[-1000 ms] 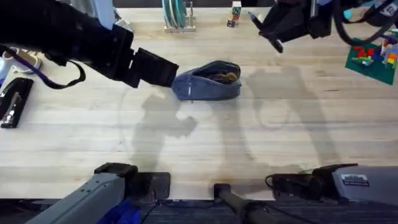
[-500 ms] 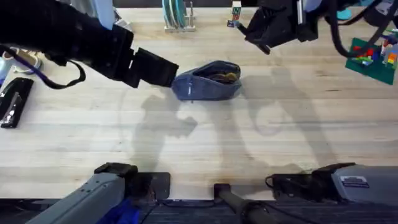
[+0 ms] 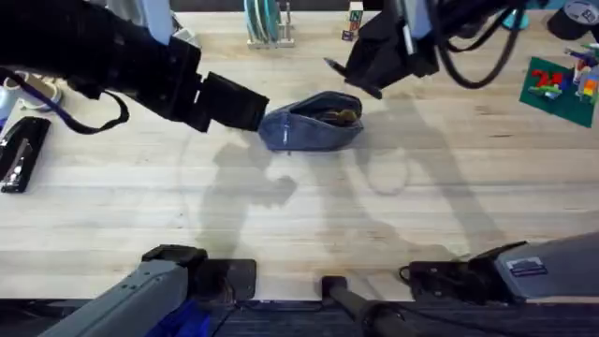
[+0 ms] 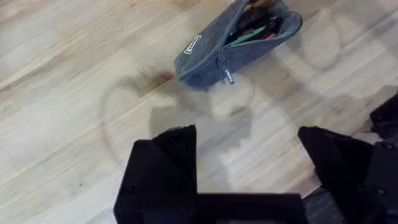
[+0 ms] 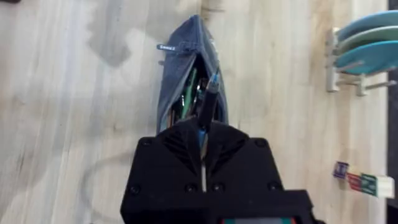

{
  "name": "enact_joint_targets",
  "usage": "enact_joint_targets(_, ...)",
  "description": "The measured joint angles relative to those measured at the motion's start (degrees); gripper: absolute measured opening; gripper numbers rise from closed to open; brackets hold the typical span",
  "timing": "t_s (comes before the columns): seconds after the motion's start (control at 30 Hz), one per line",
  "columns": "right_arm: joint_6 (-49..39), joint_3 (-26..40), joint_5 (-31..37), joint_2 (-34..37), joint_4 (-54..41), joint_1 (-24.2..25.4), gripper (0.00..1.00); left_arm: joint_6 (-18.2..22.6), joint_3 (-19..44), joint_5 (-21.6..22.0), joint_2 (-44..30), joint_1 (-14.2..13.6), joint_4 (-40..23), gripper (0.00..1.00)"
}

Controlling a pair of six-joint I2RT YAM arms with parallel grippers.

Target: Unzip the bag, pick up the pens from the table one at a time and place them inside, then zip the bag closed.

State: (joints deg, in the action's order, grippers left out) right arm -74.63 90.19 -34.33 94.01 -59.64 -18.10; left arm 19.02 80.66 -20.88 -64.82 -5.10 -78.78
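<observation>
Swinging in from the far right, the right gripper (image 5: 204, 134) now hovers over the open bag (image 3: 312, 120) mid-worktop (image 3: 393, 215), jaws pinching a pen (image 5: 208, 102); left gripper (image 4: 245, 162) jaws spread beside it.

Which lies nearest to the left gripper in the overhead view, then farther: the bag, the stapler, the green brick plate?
1. The bag, just beside the left gripper.
2. The stapler, at the table's left edge.
3. The green brick plate, far right.
</observation>
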Motion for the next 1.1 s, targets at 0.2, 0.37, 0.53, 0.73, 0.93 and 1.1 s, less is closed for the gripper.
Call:
enact_joint_targets(0.2, 0.00, 0.00, 0.00, 3.24, 0.04, -1.43, 0.031, 0.00, 0.00, 0.00, 0.00, 0.00, 0.00, 0.995)
enact_joint_targets(0.37, 0.00, 0.00, 0.00, 5.77, 0.11, -1.56, 0.031, -0.01, 0.00, 0.00, 0.00, 0.00, 0.00, 0.995)
enact_joint_targets(0.53, 0.00, 0.00, 0.00, 7.51, 0.13, -1.56, 0.031, -0.02, 0.00, 0.00, 0.00, 0.00, 0.00, 0.995)
enact_joint_targets(0.73, 0.00, 0.00, 0.00, 9.36, 0.24, -1.61, 0.031, -0.02, 0.00, 0.00, 0.00, 0.00, 0.00, 0.995)
enact_joint_targets(0.93, 0.00, 0.00, -0.01, 10.79, 0.26, -2.42, 0.031, -0.02, 0.00, 0.01, 0.00, 0.00, 0.00, 0.996)
enact_joint_targets(1.1, 0.00, 0.00, 0.00, 13.20, 1.10, -3.82, 0.031, 0.00, 0.00, 0.00, 0.00, 0.00, 0.00, 0.995)
